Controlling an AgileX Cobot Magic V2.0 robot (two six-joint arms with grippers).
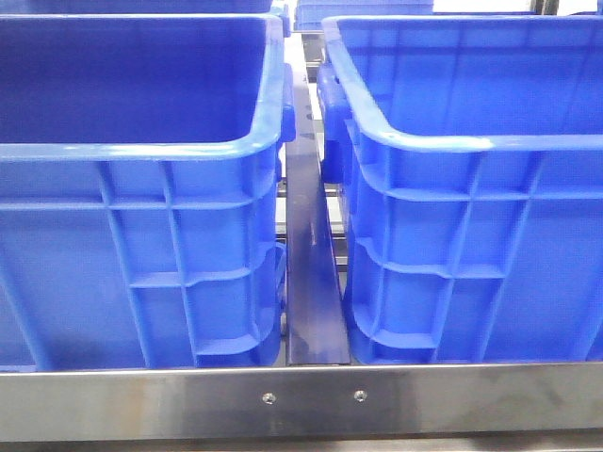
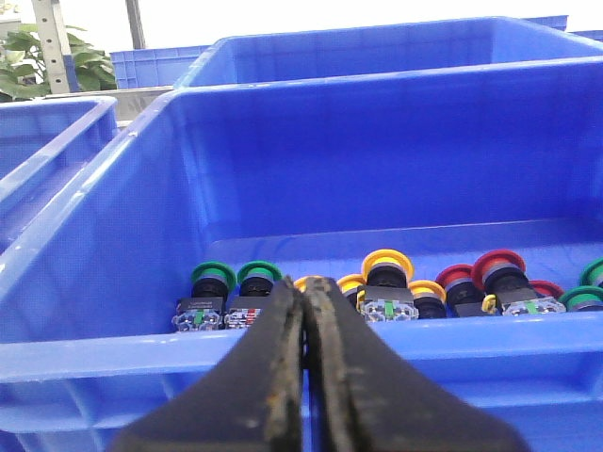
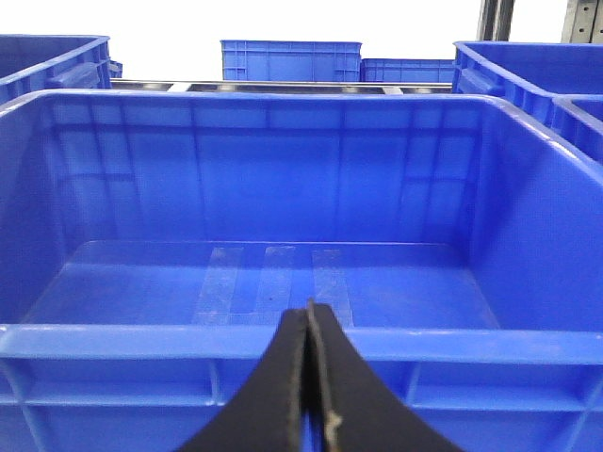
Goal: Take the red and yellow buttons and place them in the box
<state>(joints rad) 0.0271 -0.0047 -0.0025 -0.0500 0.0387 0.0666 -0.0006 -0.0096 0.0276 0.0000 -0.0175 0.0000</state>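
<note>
Black fingers, left arm: the left gripper (image 2: 304,311) has its two dark jaws pressed together with only a thin seam between them, nothing held.
Just beyond the left tips: the near rim of a blue crate (image 2: 113,353), the fingers poised just short of it.
Inside that crate: a row of push buttons along the near wall, past the fingertips.
Yellow button (image 2: 387,266): closest to the tips and a little to one side, domed cap tilted up on a dark stem; more yellow caps beside it, one partly hidden behind the fingers.
Red button (image 2: 498,267): farther along the same row, next to another red cap.
Green buttons (image 2: 214,277): two on the other side of the tips, lying with their clear bases toward the gripper.
Black fingers, right arm: the right gripper (image 3: 308,325) likewise pinched closed and empty.
Ahead of the right tips: the box (image 3: 528,344), its bare floor showing pale tape strips.
Front camera: both crates side by side behind a steel rail (image 1: 301,400), a dark strip between them; neither arm shows.
</note>
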